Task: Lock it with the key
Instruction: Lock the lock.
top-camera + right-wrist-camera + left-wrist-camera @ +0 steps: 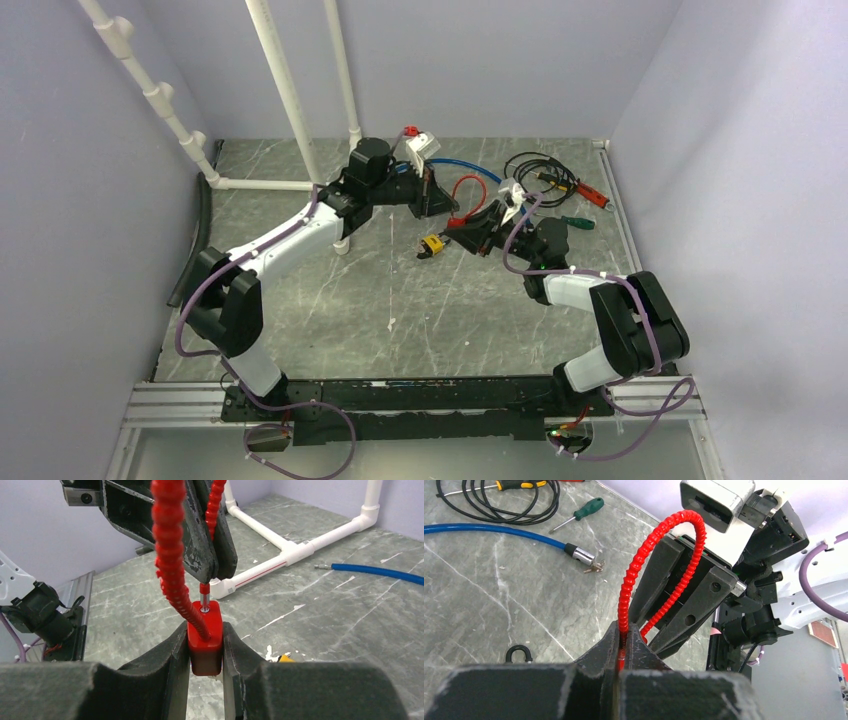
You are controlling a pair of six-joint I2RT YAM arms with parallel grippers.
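Note:
A red cable lock is held between both grippers. My right gripper (205, 630) is shut on its red lock body (205, 642), lifted above the table, also seen in the top view (457, 222). My left gripper (625, 630) is shut on the ribbed red cable (659, 535) near its free end. In the right wrist view the cable's metal tip (203, 600) meets the top of the lock body. Small silvery key-like pieces (594, 567) lie on the table at the metal end of a blue cable (489, 530). In the top view the grippers meet mid-table (432, 195) (480, 232).
A yellow padlock (432, 246) lies on the table below the grippers. Coiled black cable (540, 170), a green-handled screwdriver (586, 511) and a red tool (592, 193) lie at the back right. A white pipe frame (285, 100) stands at the back left.

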